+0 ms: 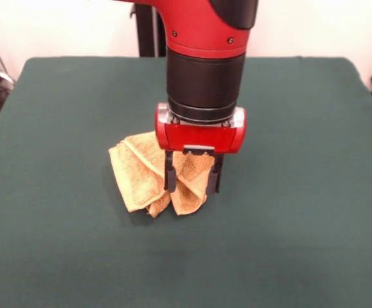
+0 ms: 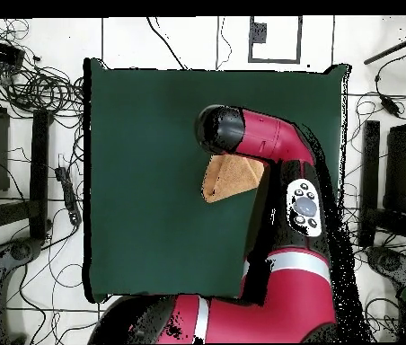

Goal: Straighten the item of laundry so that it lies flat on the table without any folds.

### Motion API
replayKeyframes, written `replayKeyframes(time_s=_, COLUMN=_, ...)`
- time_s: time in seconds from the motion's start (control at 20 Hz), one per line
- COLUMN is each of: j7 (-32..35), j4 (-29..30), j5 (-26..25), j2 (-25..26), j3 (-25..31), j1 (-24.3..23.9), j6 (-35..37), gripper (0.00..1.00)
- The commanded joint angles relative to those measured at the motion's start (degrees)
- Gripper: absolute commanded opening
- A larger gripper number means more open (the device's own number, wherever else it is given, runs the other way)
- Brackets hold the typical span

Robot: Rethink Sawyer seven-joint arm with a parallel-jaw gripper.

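Note:
The golden-orange towel (image 1: 137, 173) lies crumpled and folded over itself near the middle of the dark green table (image 1: 288, 224). My gripper (image 1: 192, 183) hangs straight down over the towel's right part. Its two black fingers (image 1: 170, 176) are spread apart, with a bunched fold of the towel between them. I cannot tell whether the tips touch the cloth. In the overhead view the towel (image 2: 229, 178) shows as a folded wedge on the table (image 2: 144, 180), partly under the arm's wrist (image 2: 220, 128), which hides the gripper. No tag or woven band shows.
The red arm (image 2: 287, 207) covers the table's lower right part in the overhead view. Cables and equipment (image 2: 27, 90) lie on the floor round the table. A black stand (image 1: 148, 29) is behind the table's far edge.

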Motion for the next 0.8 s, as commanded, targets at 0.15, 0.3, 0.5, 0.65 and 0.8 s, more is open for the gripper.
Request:
replayKeyframes(time_s=0.15, j7=-1.5, j4=3.8, j5=-6.0, j2=1.6, j3=6.1, j1=1.1, j6=-1.4, gripper=1.00)
replayKeyframes(time_s=0.3, j7=-2.1, j4=4.4, j5=-7.0, j2=1.4, j3=7.3, j1=0.4, j6=-2.0, gripper=1.00)
replayKeyframes(time_s=0.5, j7=-1.7, j4=5.1, j5=-7.4, j2=1.5, j3=8.8, j1=-0.5, j6=-2.4, gripper=1.00)
replayKeyframes(time_s=0.65, j7=-1.5, j4=5.8, j5=-7.6, j2=1.9, j3=10.3, j1=-1.5, j6=-3.3, gripper=1.00)
replayKeyframes(time_s=0.8, j7=-2.3, j4=6.3, j5=-8.4, j2=2.0, j3=11.8, j1=-2.3, j6=-4.0, gripper=1.00)
